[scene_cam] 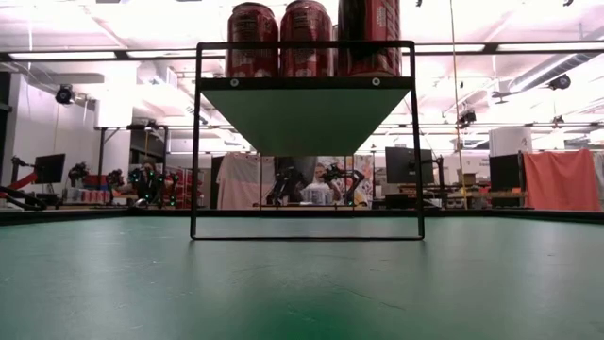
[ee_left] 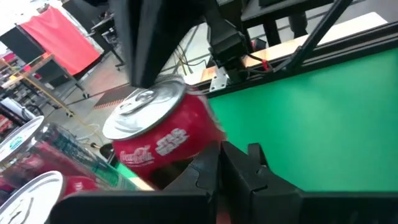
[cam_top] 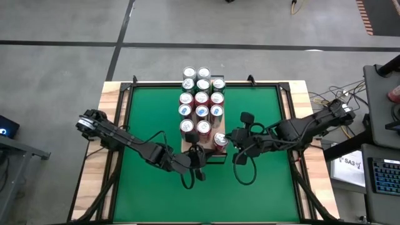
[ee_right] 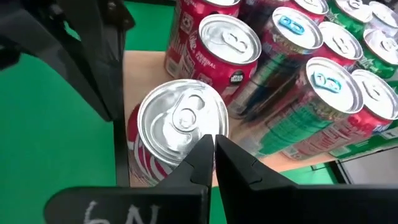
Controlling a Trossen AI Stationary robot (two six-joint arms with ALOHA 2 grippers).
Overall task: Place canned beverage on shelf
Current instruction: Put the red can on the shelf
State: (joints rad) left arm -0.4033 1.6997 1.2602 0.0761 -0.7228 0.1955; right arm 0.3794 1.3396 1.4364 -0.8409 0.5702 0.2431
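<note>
Both grippers, left (cam_top: 199, 164) and right (cam_top: 232, 142), hung with fingers pinched together and empty beside the shelf (cam_top: 185, 145). Rows of cans (cam_top: 201, 97) already filled it; the nearest red can (ee_right: 180, 127) stood at its corner, apparently placed.

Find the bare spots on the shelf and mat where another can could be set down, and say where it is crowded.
The shelf is packed with cans; only its near left corner beside the tilted red can looks bare, with both shut tools, left tool and right tool, there. The green mat lies free on either side.
</note>
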